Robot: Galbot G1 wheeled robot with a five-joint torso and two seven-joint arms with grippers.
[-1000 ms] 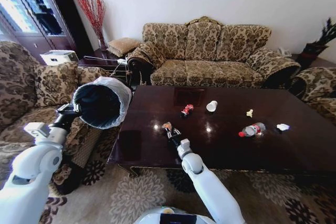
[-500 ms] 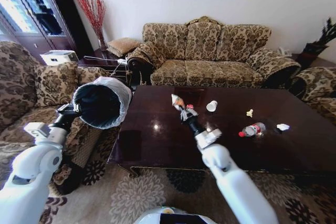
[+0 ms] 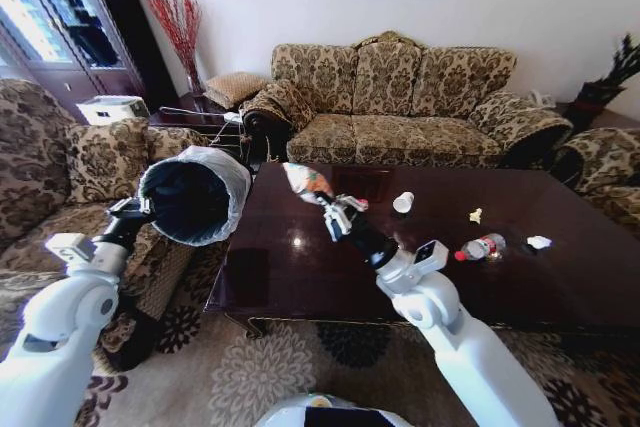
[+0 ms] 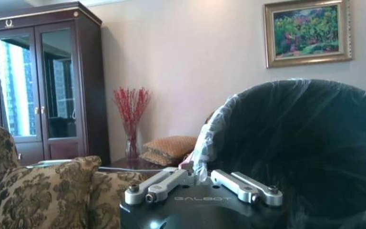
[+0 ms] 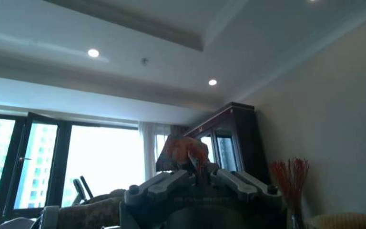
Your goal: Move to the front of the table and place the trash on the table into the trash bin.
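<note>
Left gripper [image 3: 137, 209] sits off the left end of the desk [image 3: 300, 277], out over the armchair; its jaws are clamped on the rim of the bin [image 3: 195, 195], pinching the white bag liner with it; left wrist view shows the bin [image 4: 297, 152] pressed right against the closed fingers; bin is tipped on its side, mouth turned toward me, presumably so litter can be passed in sideways rather than dropped from above.

Right gripper [image 3: 322, 202] is raised above the far-left part of the desk, arm stretched up and left; jaws closed on the lower end of a snack packet [image 3: 305, 182], which stands up out of them; right wrist view shows the same packet [image 5: 183, 151] sticking out past the fingertips; packet is between the desk's litter and the bin mouth, near the bin but well clear of it; grip at one end leaves the free end leading toward the opening, by my reading.

Rest of the trash lies on the desk, right of the arm: red wrapper [image 3: 360, 204] just beside the gripper; paper cup [image 3: 403, 202] further right; small crumpled paper bit [image 3: 475, 215]; bottle [image 3: 482, 247] lying on its side with red cap to the left; another white scrap [image 3: 539, 242] near the right edge.

Judgement: carry step under way, one piece in hand, five left.
</note>
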